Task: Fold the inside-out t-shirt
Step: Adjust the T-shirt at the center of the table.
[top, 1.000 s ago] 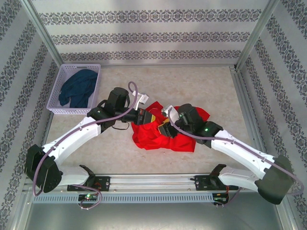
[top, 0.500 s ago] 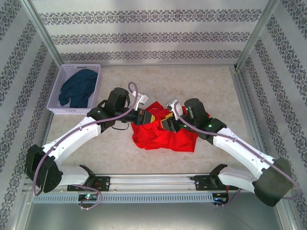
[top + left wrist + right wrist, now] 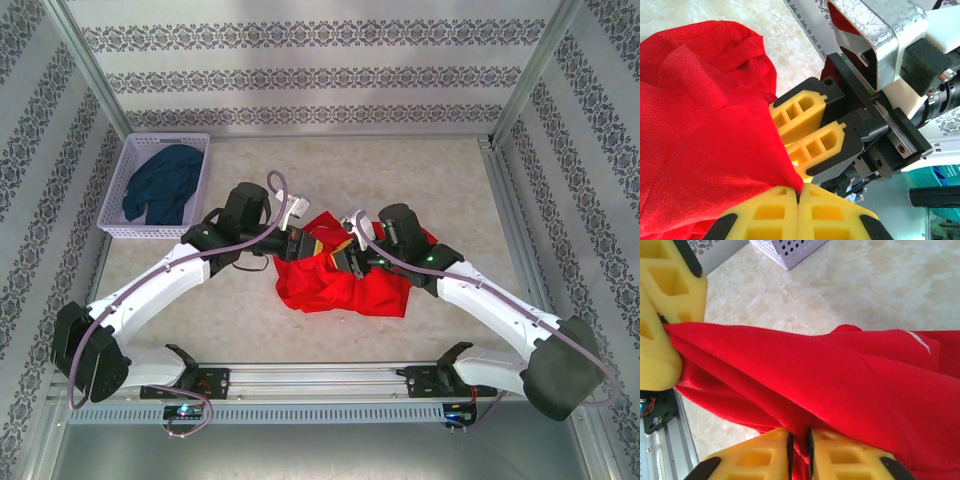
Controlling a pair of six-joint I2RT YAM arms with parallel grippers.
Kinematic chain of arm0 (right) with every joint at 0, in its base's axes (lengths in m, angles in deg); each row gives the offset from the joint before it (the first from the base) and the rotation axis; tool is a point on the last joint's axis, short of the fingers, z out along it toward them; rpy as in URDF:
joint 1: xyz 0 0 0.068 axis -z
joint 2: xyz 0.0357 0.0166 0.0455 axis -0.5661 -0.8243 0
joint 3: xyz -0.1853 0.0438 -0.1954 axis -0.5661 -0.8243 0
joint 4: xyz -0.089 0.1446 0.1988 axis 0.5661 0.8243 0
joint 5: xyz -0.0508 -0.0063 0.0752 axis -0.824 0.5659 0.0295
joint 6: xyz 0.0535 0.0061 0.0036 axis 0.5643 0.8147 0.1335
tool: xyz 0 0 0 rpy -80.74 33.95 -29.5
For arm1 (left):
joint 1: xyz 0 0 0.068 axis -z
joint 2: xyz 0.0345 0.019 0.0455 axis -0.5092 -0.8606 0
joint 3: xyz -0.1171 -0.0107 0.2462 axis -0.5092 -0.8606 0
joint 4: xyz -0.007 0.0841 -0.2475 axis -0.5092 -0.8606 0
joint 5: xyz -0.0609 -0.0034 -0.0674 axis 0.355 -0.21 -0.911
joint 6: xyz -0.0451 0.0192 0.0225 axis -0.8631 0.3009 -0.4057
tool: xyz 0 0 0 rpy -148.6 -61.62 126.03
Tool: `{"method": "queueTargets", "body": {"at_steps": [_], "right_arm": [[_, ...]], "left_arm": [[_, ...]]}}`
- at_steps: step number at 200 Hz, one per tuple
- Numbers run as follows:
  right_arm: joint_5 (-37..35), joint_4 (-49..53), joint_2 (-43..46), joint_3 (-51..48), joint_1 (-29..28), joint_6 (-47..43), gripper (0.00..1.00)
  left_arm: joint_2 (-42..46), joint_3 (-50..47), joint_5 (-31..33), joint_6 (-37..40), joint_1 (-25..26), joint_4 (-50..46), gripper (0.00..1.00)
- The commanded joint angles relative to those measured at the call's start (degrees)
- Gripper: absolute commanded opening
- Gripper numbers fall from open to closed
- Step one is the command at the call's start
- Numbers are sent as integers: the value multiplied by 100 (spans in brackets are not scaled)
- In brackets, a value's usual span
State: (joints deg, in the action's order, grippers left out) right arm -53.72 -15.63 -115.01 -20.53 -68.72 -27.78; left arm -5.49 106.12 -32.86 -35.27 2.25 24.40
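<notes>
The inside-out t-shirt (image 3: 345,285) is a bright red bunched heap at the middle of the table, plain red wherever it shows (image 3: 705,135) (image 3: 850,385). My left gripper (image 3: 314,244) reaches in from the left and is shut on a pinched corner of the fabric (image 3: 799,194). My right gripper (image 3: 347,254) comes in from the right, a short way from the left one, and is closing on a fold of the same cloth (image 3: 799,442). The cloth is stretched taut between the two. Each wrist view shows the other gripper's yellow fingers (image 3: 807,127) (image 3: 662,315).
A white perforated basket (image 3: 118,205) stands at the back left with a dark navy garment (image 3: 165,182) in it; its corner shows in the right wrist view (image 3: 790,247). Patterned walls close in three sides. A metal rail (image 3: 320,385) runs along the near edge.
My right gripper has barely moved and is still closing on the red cloth. The left arm has stayed put, still gripping.
</notes>
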Motion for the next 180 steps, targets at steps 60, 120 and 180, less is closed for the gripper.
{"method": "queueTargets", "body": {"at_steps": [60, 120, 180], "right_arm": [[251, 98, 145, 36, 186, -53, 0], [1238, -1217, 400, -381, 295, 1246, 0], [1098, -2153, 81, -262, 510, 2684, 0]], "left_arm": [[164, 251, 1252, 243, -126, -682, 0], [-329, 609, 2862, 404, -128, -1053, 2], [592, -272, 3230, 77, -122, -716, 55]]}}
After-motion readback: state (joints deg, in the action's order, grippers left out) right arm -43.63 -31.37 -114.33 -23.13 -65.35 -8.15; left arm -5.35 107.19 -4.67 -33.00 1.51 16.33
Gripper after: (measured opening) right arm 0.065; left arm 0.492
